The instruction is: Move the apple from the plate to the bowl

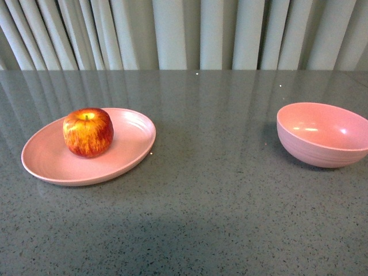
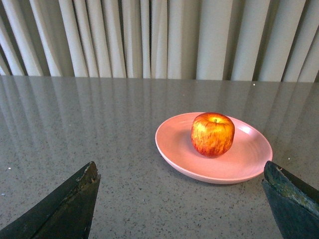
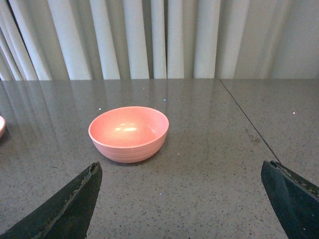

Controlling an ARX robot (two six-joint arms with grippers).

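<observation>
Round red apple w/ yellow-orange streaks (image 1: 87, 132) sits on the wide shallow pale pink plate (image 1: 46, 158), ahead of the left claw (image 2: 180, 170). This claw is released, jaws spread wide, gripping nothing. Deep round pale pink bowl (image 1: 322, 135) stands ahead of the right claw (image 3: 182, 167), also released. Plate & bowl are well apart on the grey speckled table (image 1: 201, 201).

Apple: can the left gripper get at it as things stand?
Probably yes. The left gripper is open, the apple sits alone on the plate ahead of it, and nothing stands between them.
</observation>
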